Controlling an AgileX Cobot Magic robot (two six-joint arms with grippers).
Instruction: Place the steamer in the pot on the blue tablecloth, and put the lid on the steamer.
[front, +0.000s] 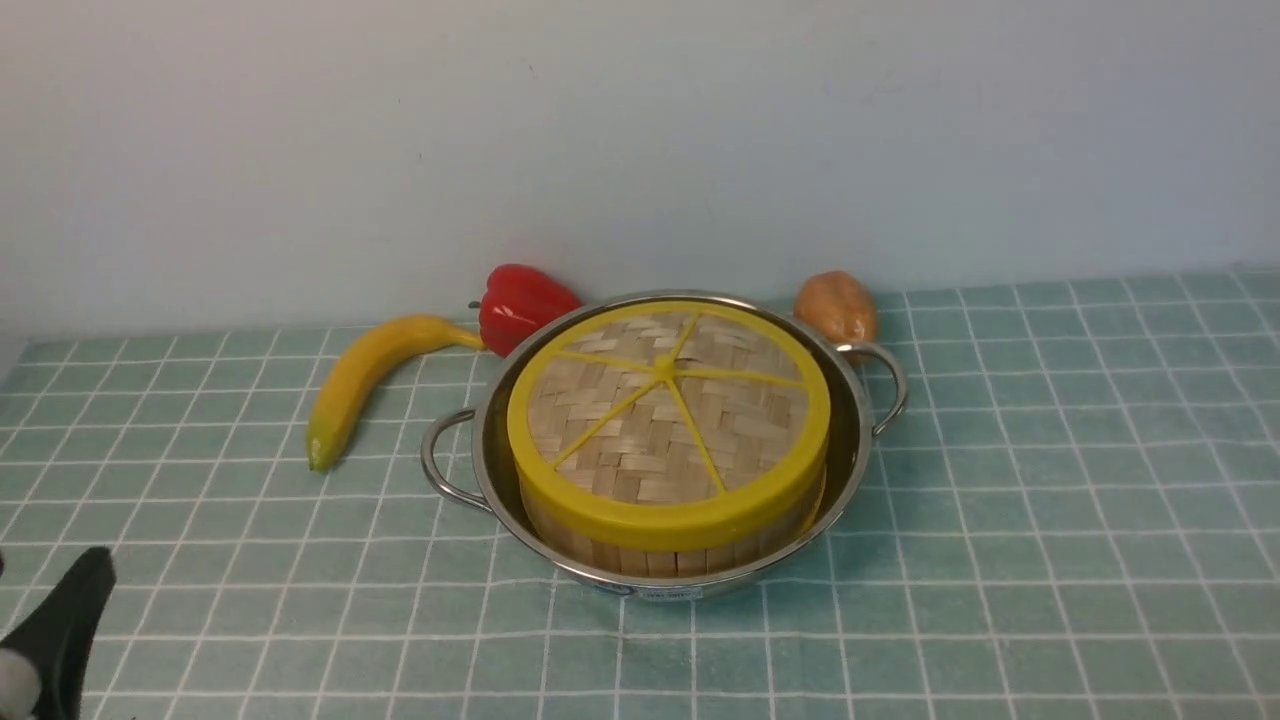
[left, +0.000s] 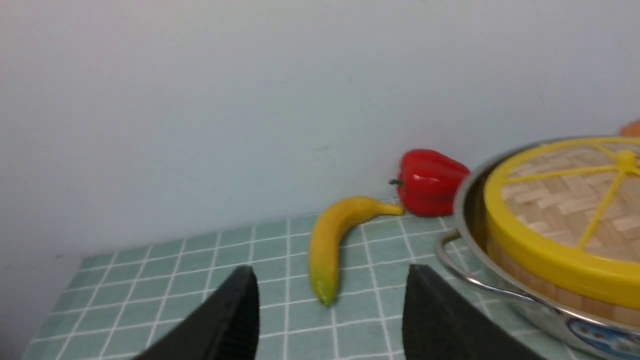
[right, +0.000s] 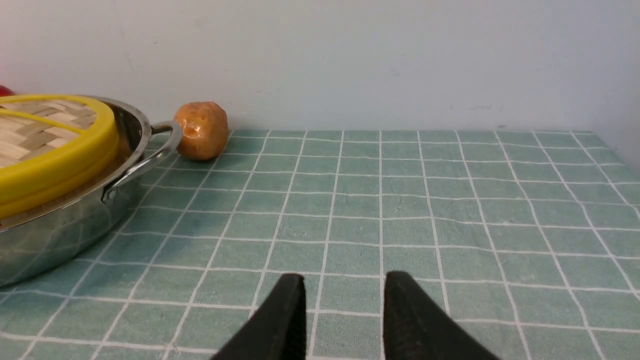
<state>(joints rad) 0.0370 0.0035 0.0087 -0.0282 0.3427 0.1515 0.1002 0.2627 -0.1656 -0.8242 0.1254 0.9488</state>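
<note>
**Both jaws empty, lid seated on the steamer in the pot**

The left gripper (left: 330, 310) stands part open with nothing between its fingers; the right gripper (right: 342, 310) is parted more narrowly and also holds nothing. Both hang over bare blue tablecloth (front: 1050, 500), apart from the cookware. From the left jaws the pot (front: 850, 440) lies forward and toward the robot's right; from the right jaws it lies forward and toward the left. Neither arm looks clearly nearer.

Inside the pot sits the steamer (front: 670, 555), its bamboo wall showing under the lid (front: 665, 410), which rests flat on top, yellow rim matching the basket's edge. What the steamer holds is hidden. The pot rests on the cloth with its two loop handles out to either side.

A banana (front: 365, 380), red pepper (front: 520, 300) and potato (front: 838, 305) lie behind, outside the pot. By the look of it, the task is finished.
</note>
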